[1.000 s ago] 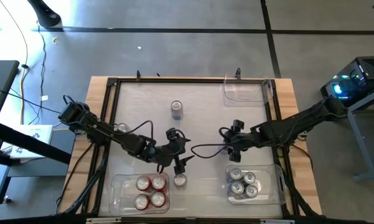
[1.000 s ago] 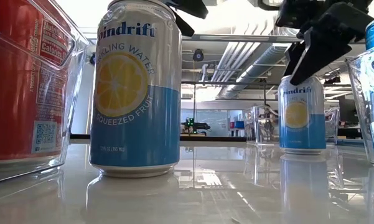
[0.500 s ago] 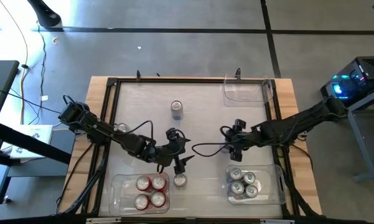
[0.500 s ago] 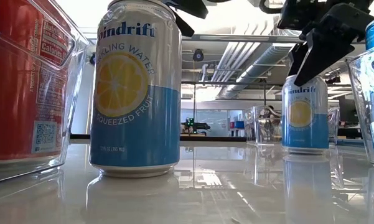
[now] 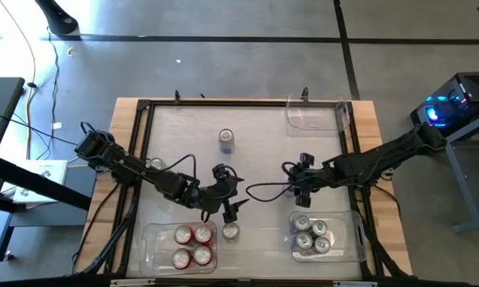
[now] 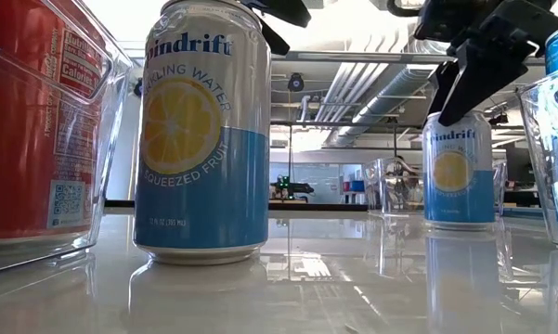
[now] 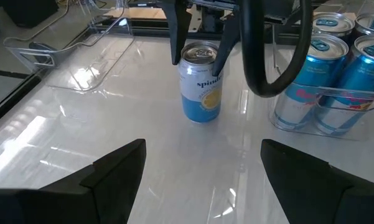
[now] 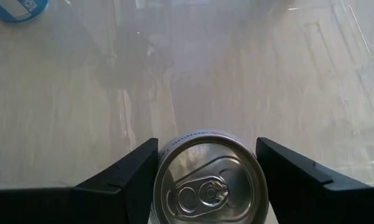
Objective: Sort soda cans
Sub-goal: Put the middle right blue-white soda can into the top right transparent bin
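While the right gripper (image 8: pixel 206 147) pinches an upright soda can (image 8: pixel 208 186) straight beneath it, the blue-can bin (image 5: pixel 360 237) lies just beside; that arm is nearer. Farther off, the left gripper (image 7: pixel 202 150) hangs spread.

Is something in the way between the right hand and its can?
No, nothing visible is in the way. The right hand is right at the can, with one finger on each side of it.
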